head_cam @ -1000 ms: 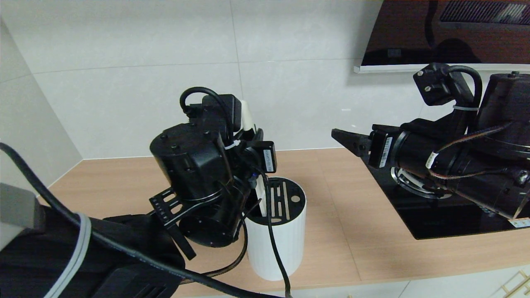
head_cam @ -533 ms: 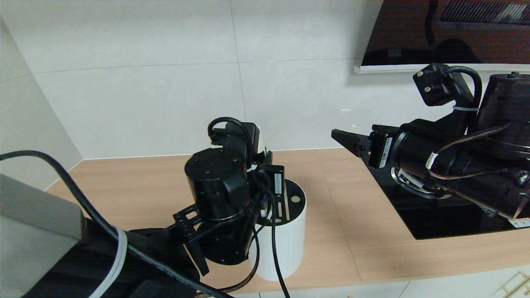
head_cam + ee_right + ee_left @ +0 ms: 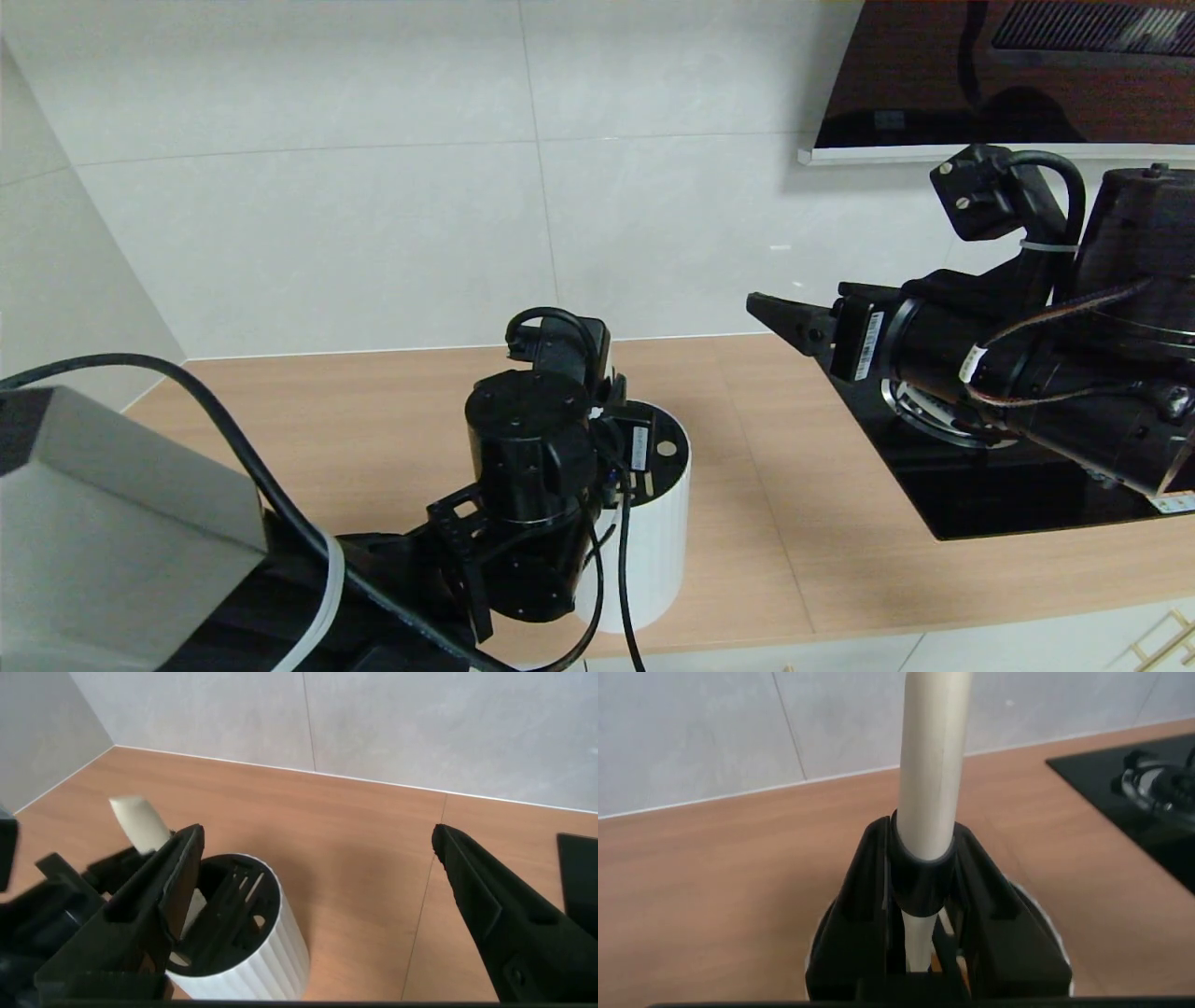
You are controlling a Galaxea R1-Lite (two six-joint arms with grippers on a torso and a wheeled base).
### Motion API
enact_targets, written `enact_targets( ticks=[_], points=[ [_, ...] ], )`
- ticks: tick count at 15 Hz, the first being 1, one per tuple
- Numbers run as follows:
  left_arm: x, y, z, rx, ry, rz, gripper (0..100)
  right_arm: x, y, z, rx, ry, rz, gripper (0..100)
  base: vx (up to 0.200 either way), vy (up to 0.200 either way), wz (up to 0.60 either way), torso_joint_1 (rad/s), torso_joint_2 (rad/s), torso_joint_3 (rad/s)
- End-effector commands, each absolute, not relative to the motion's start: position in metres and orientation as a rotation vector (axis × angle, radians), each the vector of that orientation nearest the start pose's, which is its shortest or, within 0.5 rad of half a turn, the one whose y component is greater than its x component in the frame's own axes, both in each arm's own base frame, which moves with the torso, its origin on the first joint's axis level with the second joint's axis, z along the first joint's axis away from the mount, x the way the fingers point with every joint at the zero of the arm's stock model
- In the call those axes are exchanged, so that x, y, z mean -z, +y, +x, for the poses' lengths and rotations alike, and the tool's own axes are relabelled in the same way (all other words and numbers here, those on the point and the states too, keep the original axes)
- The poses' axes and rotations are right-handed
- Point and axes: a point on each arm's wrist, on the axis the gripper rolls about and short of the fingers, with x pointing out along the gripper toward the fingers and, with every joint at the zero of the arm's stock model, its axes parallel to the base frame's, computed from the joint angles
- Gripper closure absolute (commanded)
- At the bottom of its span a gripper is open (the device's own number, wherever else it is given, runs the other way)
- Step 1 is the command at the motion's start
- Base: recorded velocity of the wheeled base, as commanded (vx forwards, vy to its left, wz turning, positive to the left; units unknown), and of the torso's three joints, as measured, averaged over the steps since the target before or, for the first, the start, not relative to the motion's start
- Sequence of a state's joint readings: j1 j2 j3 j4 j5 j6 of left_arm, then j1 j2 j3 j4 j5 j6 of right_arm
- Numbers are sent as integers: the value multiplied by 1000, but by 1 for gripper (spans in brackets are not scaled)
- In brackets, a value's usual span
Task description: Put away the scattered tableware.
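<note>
Jaws of left gripper [image 3: 926,863] clamp cream handle [image 3: 934,747] above holder [image 3: 658,532].

White ribbed holder [image 3: 655,546], cream handle [image 3: 932,761]

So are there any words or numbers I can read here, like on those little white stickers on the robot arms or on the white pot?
Left arm's white sticker: dark print, too small to read.
Right arm's white sticker: dark print, too small to read.
Small tag low beside the right arm: too blurred to read.
The white holder and the cream handle: no writing on them.
</note>
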State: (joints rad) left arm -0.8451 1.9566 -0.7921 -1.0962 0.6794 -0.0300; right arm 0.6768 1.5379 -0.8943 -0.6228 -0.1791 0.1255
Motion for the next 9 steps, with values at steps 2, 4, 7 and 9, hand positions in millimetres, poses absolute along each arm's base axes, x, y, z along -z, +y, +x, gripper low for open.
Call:
enact_targets(
  ticks=[2, 4, 7, 9],
  points=[
    [-135, -252, 243, 165, 65, 29, 100, -253, 171, 219, -496, 52, 113, 0, 0, 0, 0, 0, 0, 0],
    [-134, -252, 243, 163, 65, 29, 100, -253, 171, 219, -497, 51, 114, 0, 0, 0, 0, 0, 0, 0],
    [-132, -253, 243, 164, 69, 33, 100, -253, 171, 219, -497, 51, 114, 0, 0, 0, 0, 0, 0, 0],
    [-131, -253, 244, 163, 70, 34, 100, -253, 171, 219, -496, 52, 113, 0, 0, 0, 0, 0, 0, 0]
  ],
)
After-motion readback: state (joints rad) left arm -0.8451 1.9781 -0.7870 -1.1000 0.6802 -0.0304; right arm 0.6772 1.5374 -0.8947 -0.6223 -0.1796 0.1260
